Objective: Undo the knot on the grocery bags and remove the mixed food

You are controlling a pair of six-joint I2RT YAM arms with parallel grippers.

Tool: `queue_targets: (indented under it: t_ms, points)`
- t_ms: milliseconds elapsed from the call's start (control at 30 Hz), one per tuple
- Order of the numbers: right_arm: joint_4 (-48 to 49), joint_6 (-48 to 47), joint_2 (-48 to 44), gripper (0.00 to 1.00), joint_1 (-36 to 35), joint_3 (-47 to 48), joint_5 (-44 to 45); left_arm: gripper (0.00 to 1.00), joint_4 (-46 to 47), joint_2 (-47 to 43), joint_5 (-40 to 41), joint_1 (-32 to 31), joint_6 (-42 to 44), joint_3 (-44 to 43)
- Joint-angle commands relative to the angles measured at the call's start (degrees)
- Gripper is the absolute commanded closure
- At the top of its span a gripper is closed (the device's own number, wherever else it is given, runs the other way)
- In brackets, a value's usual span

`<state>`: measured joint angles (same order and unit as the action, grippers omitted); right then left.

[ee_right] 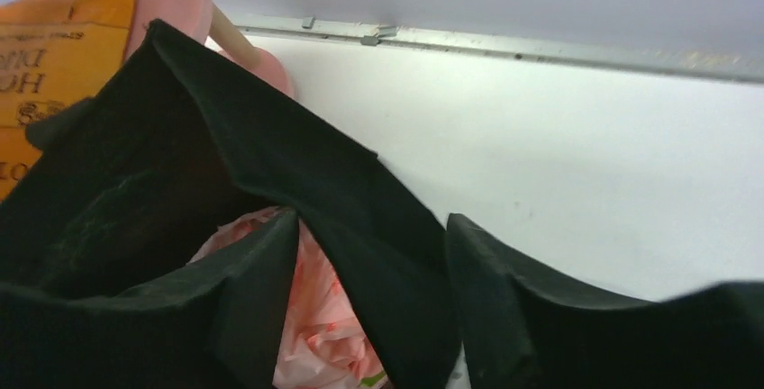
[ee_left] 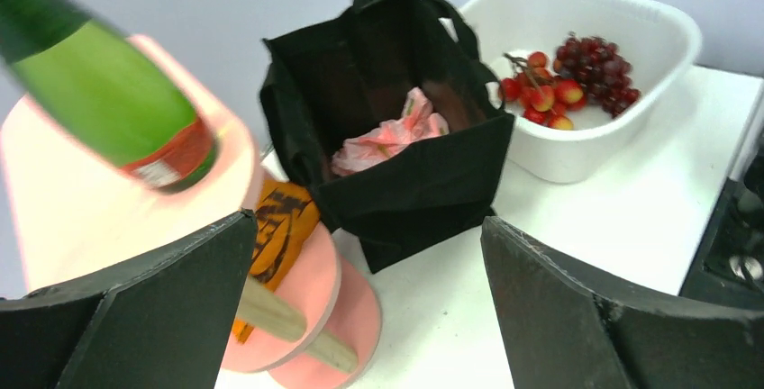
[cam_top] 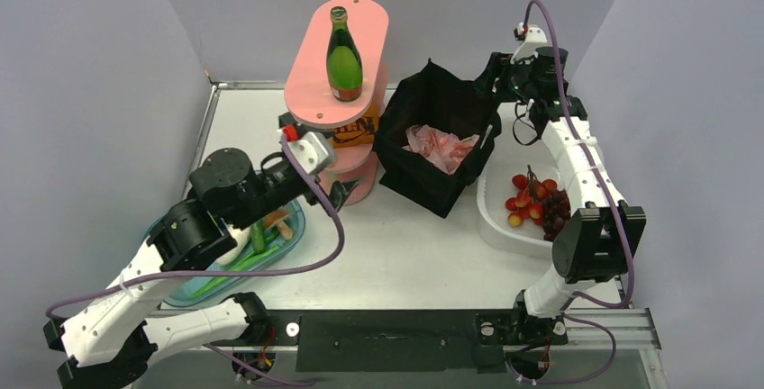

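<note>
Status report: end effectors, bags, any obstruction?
Left end effector open, empty, beside stand. Right end effector open, straddling tote wall. Pink bag crumpled inside tote. Tote mouth otherwise clear.

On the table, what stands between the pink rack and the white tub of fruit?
The black tote, standing open with the crumpled pink bag inside it; the top view shows this best.

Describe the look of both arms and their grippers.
The left arm and right arm are white links joined by bulky black joints, each trailed by a purple cable. The left gripper and right gripper both have two broad, matte black, wedge-shaped fingers.
</note>
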<state>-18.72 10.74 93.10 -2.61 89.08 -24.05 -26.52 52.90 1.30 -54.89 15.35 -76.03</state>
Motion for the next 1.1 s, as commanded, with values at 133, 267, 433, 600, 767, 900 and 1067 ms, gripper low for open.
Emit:
queue_targets:
  t_ms: [133,267,433,600,767,900,1067]
  points:
    - [3.05,1.55,-5.87,0.20,0.16,4.03,0.23,0.05,-8.27,-1.32,2.19,13.51,-14.52,-6.98]
    - [2.17,1.26,-11.90,0.17,0.24,3.62,0.29,0.05,-13.44,-3.11,2.00,20.99,-21.65,-9.29]
    - [-2.18,1.27,-20.67,0.15,0.45,2.30,0.62,0.05,-26.54,-2.06,1.37,31.37,-25.87,-13.84]
    - [-8.89,0.07,-29.93,0.14,0.68,-4.14,0.88,0.05,-40.53,6.92,-1.93,38.48,-24.90,-20.85]
    - [-17.46,-3.74,-40.09,0.13,1.06,-13.03,2.44,0.05,-46.92,15.39,-11.91,53.19,-18.89,-21.51]
    - [-23.06,-7.49,-45.35,0.12,1.32,-18.87,5.82,0.05,-46.00,20.23,-20.49,66.31,-13.95,-16.83]
    - [-25.39,-9.44,-48.66,0.12,2.37,-25.88,10.07,0.05,-41.80,22.09,-19.15,69.90,-9.54,-9.34]
